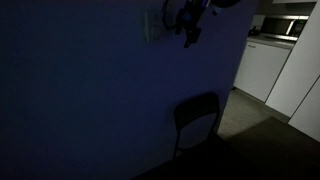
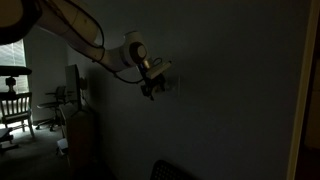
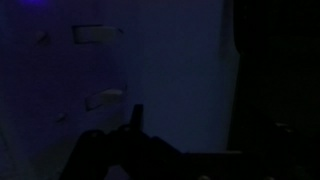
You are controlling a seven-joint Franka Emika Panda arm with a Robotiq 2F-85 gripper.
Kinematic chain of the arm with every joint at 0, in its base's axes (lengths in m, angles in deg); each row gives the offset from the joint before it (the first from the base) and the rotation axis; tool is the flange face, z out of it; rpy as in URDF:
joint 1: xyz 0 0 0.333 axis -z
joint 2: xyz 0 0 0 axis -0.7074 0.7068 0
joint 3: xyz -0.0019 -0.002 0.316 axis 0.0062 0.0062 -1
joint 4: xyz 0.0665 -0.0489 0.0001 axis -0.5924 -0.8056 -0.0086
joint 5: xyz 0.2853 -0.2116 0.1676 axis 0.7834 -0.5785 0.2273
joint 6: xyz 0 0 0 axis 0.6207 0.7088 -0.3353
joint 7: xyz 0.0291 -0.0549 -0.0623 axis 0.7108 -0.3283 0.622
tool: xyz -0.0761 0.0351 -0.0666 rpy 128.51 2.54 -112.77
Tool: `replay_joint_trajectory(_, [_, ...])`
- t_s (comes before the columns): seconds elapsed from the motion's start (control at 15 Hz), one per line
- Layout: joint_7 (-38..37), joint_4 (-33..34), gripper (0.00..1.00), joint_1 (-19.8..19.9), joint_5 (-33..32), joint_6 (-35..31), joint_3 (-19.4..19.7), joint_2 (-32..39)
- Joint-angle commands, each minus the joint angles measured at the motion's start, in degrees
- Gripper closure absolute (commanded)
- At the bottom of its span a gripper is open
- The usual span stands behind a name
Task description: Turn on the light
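Room dark | step: approaching light switch (image 1: 153, 27) on wall (image 1: 90, 90) | end effector (image 1: 190, 28) just beside it, open | next: likely a square, gentle press.

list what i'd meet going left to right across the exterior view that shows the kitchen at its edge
small pale rectangular wall switch plate → black robot hand → white kitchen base cabinet → tall white panel by the right edge
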Motion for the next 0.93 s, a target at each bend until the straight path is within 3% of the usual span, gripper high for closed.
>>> replay_joint_trajectory(0.0, [-1.7, 3.3, 0.00, -1.2, -4.0, 0.7, 1.7, 2.2])
replay_joint_trajectory(0.47, [-15.1, 0.7, 0.00, -4.3, -14.3, 0.0, 4.2, 1.2])
replay_joint_trajectory(0.87, [-20.8, -3.4, 0.00, -3.0, -13.7, -1.9, 3.6, 0.7])
